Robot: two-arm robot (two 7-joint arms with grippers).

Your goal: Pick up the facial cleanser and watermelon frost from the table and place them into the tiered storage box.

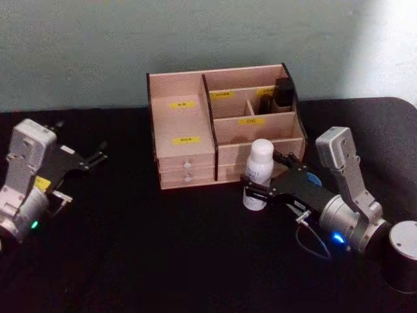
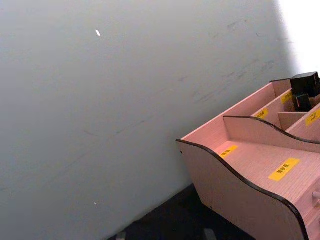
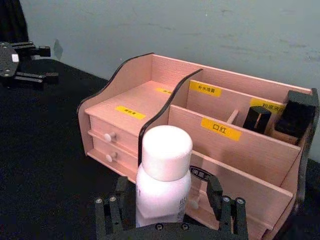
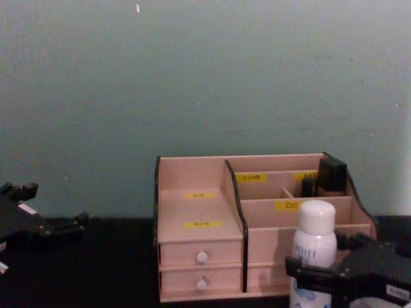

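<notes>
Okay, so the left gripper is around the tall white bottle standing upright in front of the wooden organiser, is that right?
Not quite: it is the right gripper, not the left, that is around the facial cleanser, which stands upright in front of the tiered storage box. The head view shows this. The left gripper sits far off at the table's left side.

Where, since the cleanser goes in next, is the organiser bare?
Bare: both left shelves of the tiered storage box, between left wall and centre divider. Crowded: rear right cells hold dark items, and the right gripper straddles the facial cleanser in front.
</notes>
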